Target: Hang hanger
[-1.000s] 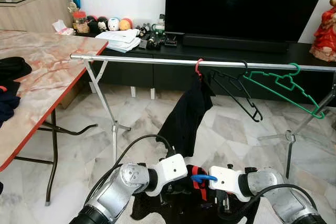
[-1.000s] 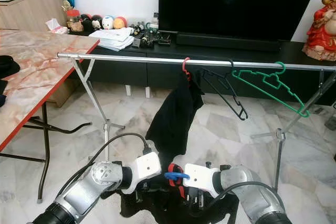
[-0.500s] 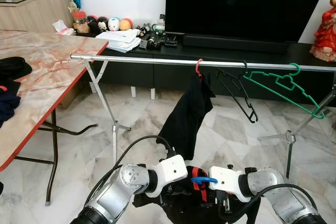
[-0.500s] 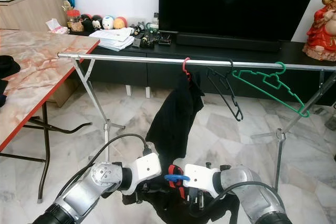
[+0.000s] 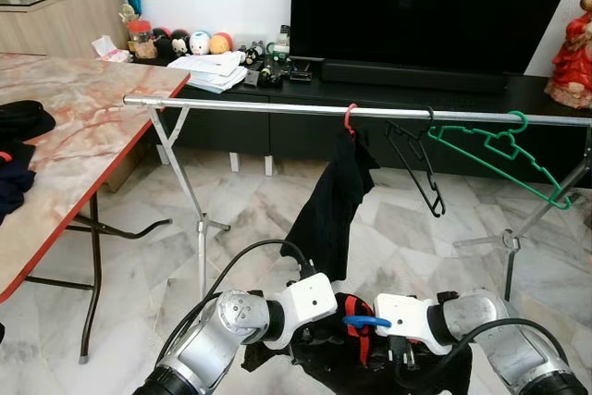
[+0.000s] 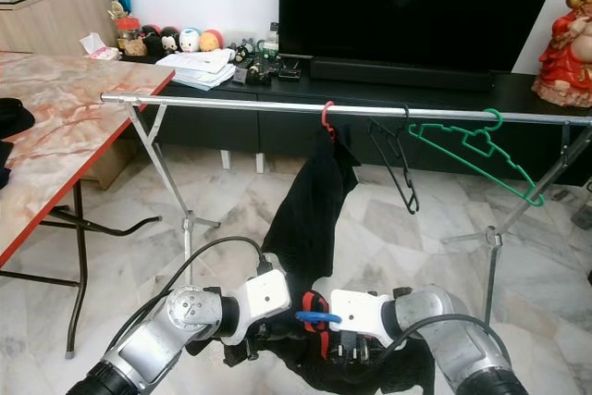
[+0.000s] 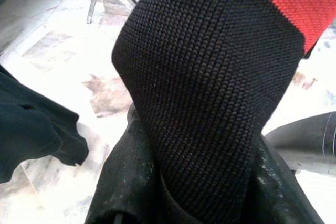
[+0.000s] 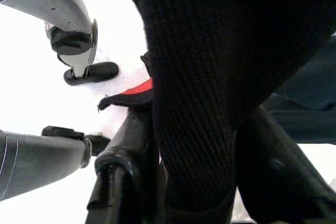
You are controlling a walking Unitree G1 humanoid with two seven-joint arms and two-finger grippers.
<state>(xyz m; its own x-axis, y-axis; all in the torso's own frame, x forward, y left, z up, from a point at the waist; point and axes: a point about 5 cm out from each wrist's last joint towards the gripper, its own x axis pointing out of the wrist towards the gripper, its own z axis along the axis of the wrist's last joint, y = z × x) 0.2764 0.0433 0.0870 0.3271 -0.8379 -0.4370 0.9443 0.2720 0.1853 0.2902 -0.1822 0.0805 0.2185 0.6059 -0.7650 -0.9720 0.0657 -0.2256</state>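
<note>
Gripping black garment (image 5: 338,201) low – left gripper (image 7: 199,182), right gripper (image 8: 194,182) both clamped on it.

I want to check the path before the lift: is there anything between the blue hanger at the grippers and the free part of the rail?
Yes, the black garment hanging from the red hanger is in the way. The blue hanger sits low between the left gripper and right gripper, with black garment pinched by both. The rail left of the red hanger is bare.

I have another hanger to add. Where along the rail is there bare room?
The rail is bare from its left end to the red hook. From there on, the black hanger and green hanger crowd it.
</note>
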